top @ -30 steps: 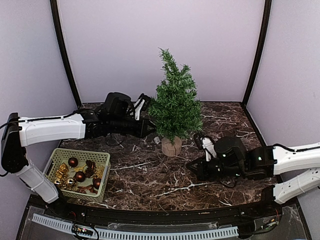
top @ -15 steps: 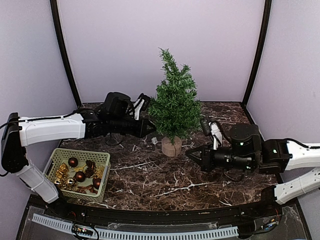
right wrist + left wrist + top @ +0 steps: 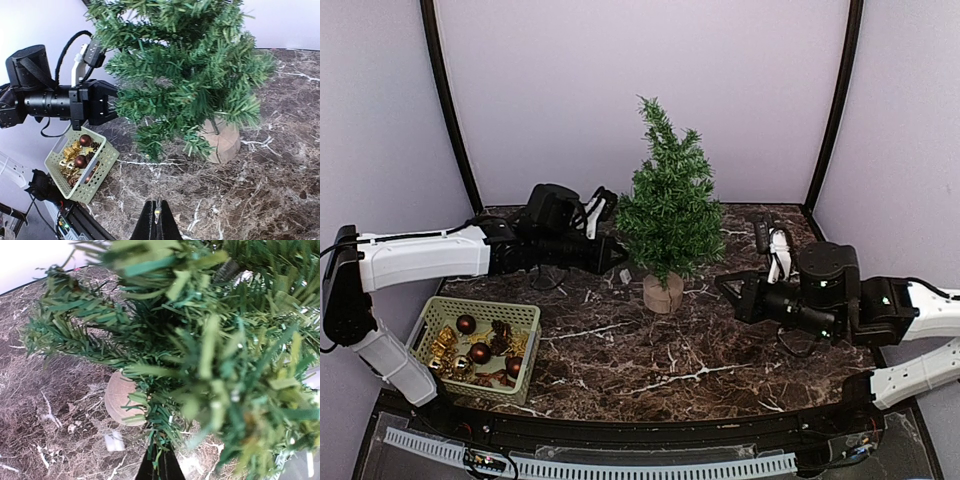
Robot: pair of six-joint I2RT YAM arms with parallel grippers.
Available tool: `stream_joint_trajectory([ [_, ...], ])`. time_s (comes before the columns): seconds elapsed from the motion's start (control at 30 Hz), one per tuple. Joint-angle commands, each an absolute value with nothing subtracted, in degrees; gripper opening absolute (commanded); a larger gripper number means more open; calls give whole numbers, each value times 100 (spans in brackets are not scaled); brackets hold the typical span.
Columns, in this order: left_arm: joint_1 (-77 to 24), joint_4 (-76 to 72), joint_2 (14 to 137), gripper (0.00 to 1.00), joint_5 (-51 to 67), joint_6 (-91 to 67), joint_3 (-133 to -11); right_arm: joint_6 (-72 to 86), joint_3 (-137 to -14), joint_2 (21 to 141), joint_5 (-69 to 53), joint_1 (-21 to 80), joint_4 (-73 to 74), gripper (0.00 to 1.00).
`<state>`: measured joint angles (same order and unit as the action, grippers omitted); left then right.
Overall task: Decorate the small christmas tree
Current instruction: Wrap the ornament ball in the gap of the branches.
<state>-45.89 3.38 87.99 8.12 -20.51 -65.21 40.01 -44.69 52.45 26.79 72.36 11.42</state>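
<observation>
Dark marble table point(image 3: 620, 350) is carrying the small christmas tree point(image 3: 670, 215) at its middle, light, tippy and soft-bristled I am judging, best held at the wooden base point(image 3: 663, 293), while the left gripper point(image 3: 618, 258) at its lower branches and the right gripper point(image 3: 724, 284) nearby are both clenching shut.

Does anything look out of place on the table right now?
Only a small pale scrap hangs above the table beside the wooden base of the small christmas tree; I cannot tell what it is. The tree stands upright and the ornaments sit in the basket.
</observation>
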Motion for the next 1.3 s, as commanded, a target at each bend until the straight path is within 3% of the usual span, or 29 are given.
stream_joint_trajectory([
  [0.0,-4468,371,8663,0,679,-1956,-6472,4540,-4105,5142,3200,7191,1431,0],
  [0.53,-4103,445,8674,0,981,-1663,-6538,5023,-3080,5743,2937,6848,654,0],
  [0.97,-3973,369,8780,0,1163,-1482,-6606,3633,-4191,5879,3025,6359,1072,0],
  [1.27,-3964,301,8761,0,1274,-1413,-6607,3145,-4450,5676,2046,6530,1087,0],
])
